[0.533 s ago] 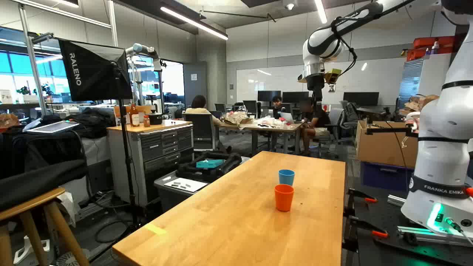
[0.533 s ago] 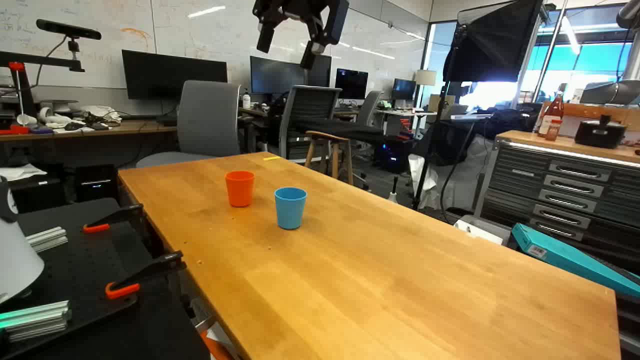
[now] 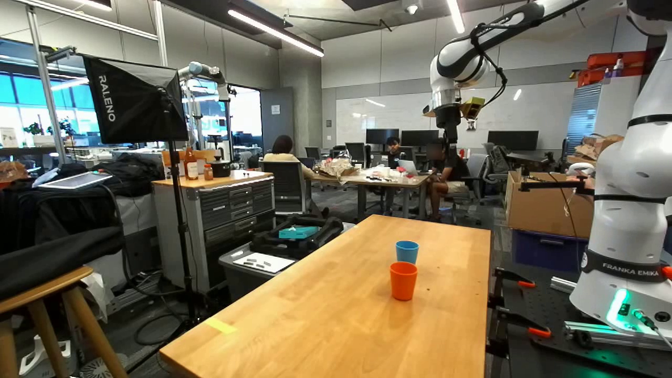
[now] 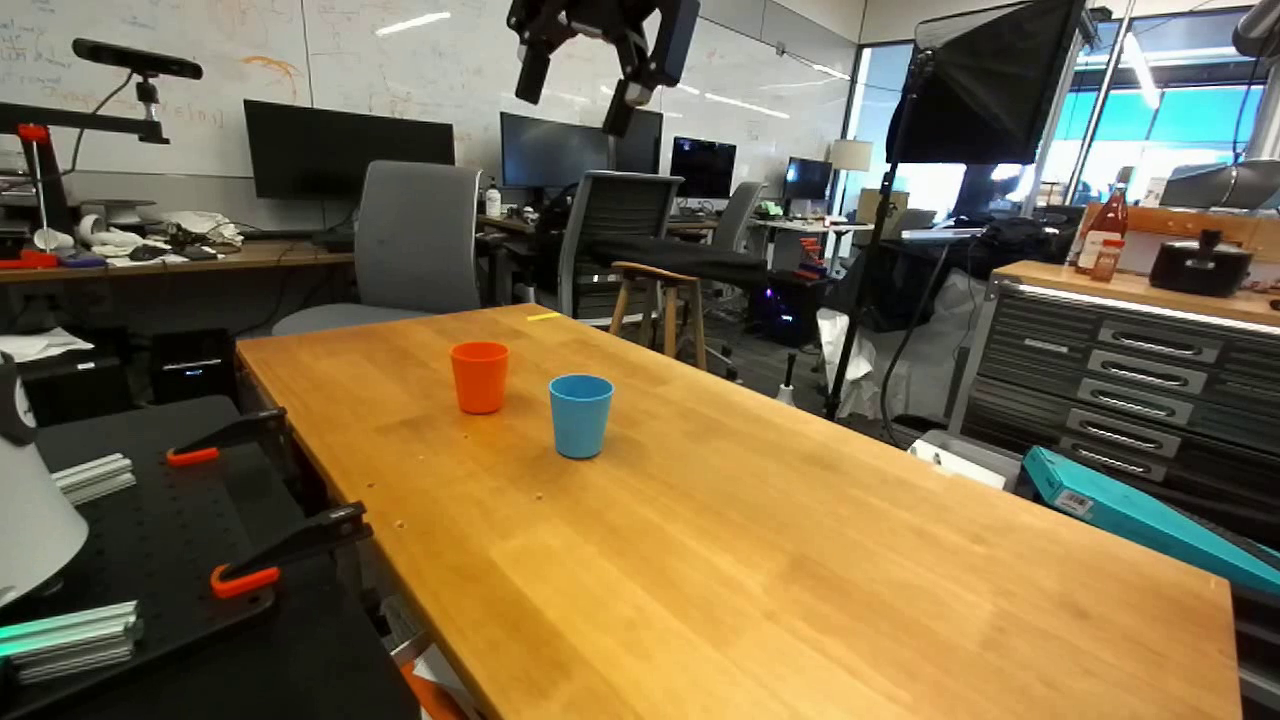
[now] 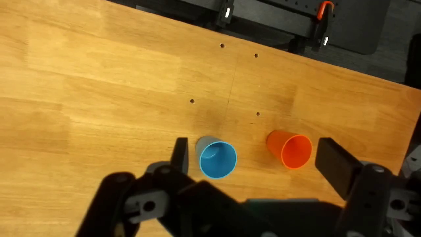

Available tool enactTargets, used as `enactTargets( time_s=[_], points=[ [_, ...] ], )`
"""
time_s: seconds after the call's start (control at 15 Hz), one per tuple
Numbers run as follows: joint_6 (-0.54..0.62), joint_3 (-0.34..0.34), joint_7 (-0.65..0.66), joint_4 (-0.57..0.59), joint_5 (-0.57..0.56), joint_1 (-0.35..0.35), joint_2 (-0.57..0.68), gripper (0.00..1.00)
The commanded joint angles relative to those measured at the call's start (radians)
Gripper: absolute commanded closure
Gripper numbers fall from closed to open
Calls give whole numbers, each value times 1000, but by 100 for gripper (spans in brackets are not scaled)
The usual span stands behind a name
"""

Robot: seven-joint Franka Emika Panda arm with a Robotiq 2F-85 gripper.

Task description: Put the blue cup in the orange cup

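In the wrist view we had the gripper [image 5: 257, 158] nearest, jaws spread wide. Below it we saw the blue cup [image 5: 217, 158]: upright, round-mouthed, tapering to its base, deeper blue inside than out. It stood near the orange cup [image 5: 290, 149], a gap between, both on the wooden table [image 5: 115, 98].

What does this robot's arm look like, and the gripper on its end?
The arm is white and smoothly rounded, with black trim; a black band low down reads FRANKA EMIKA, and a green light glows below it. A black cable loops near a yellowish box beside the silvery wrist. The gripper is mostly black, with two blocky fingers.
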Motion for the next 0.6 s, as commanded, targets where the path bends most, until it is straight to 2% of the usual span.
enactTargets(
  time_s=[0.0, 0.2, 0.4, 0.53],
  points=[
    [59, 61, 34, 1, 2, -46, 14, 0],
    [282, 137, 105, -59, -57, -36, 11, 0],
    [413, 208, 180, -89, -121, -22, 60, 0],
    [448, 246, 217, -106, -143, -13, 102, 0]
  ],
)
